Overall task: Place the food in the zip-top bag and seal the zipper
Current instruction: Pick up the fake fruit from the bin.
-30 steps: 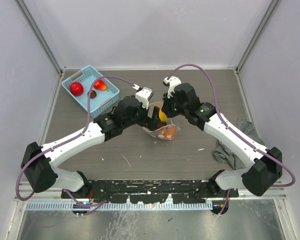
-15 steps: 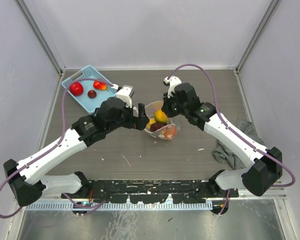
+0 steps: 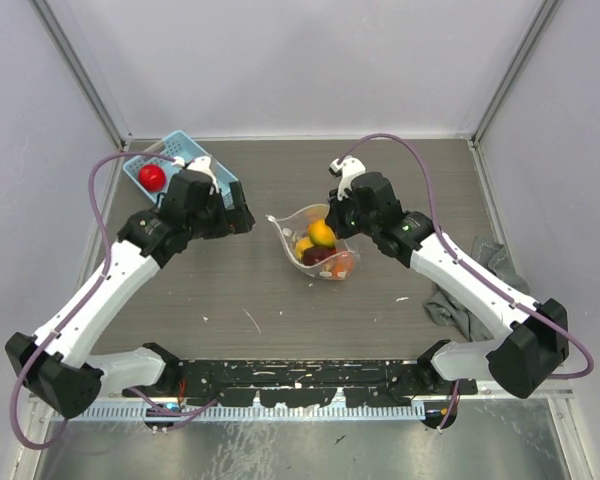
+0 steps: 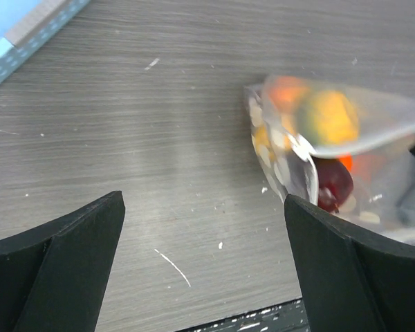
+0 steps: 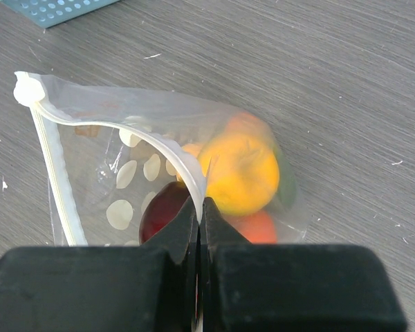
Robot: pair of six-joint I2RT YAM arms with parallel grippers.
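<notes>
The bag (image 3: 318,245) lies mid-table between the two arms. Its long axis runs on a diagonal, with the mouth toward the far left and the closed bottom toward the near right. The mouth gapes open. The zipper (image 5: 54,166) is unsealed, and its two strips meet at one corner and spread apart from there.

The right gripper (image 5: 200,207) is clamped tight on the upper lip of the mouth and holds that edge up off the table (image 3: 380,170). The lower lip stands up off the table too.

Through the clear plastic show a yellow fruit (image 5: 238,173), a dark red fruit (image 5: 162,211) just beside the fingers, and an orange fruit (image 5: 259,225) below the yellow one. A sliver of green shows behind the yellow one.

The left gripper (image 3: 238,215) stands at the near right corner of the basket (image 3: 175,150), well apart from the bag. Its jaws are spread wide and hold nothing. In its wrist view only bare table lies between the fingers, and the bag sits off to the right.

One red fruit (image 3: 152,177) rests in the basket. The arm hides the rest of the basket's inside.
</notes>
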